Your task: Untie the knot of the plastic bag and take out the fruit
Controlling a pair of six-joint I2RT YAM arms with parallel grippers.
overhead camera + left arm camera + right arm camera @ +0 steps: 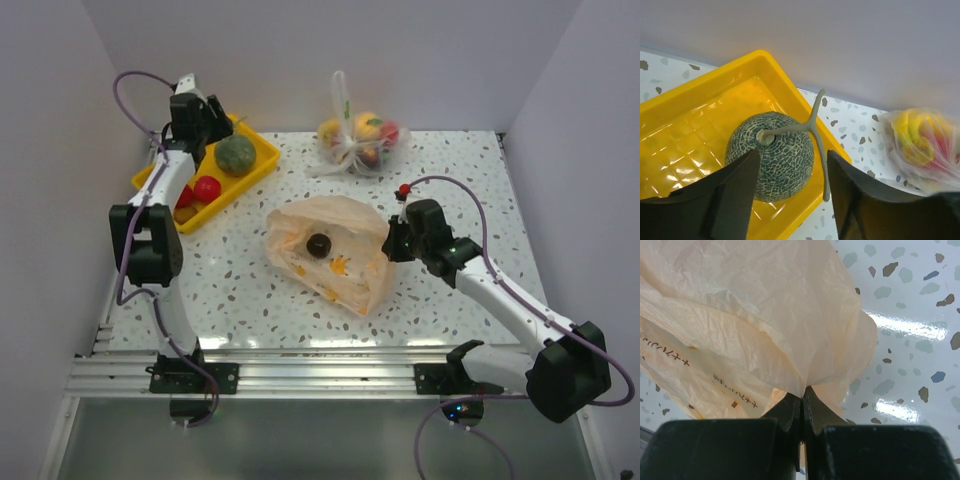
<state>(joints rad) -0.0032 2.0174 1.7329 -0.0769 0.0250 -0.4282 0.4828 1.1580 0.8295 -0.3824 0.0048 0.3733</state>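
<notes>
The peach-orange plastic bag (330, 262) lies slumped in the middle of the table. A dark purple-black fruit (319, 245) shows at its middle. No knot shows on it. My right gripper (392, 240) is shut on the bag's right edge. In the right wrist view the fingertips (802, 399) pinch a fold of the bag (765, 315). My left gripper (205, 125) is open above the yellow tray (262, 150). The green netted fruit (772, 155) with a grey stem lies in the tray (700, 115), below the open left gripper (790, 192). Two red fruits (205, 188) lie in the tray.
A smaller clear bag of fruit (360, 135) with a white knot stands at the back centre and also shows in the left wrist view (925, 145). White walls enclose the table on three sides. The arm bases sit on a rail (320, 375) at the near edge.
</notes>
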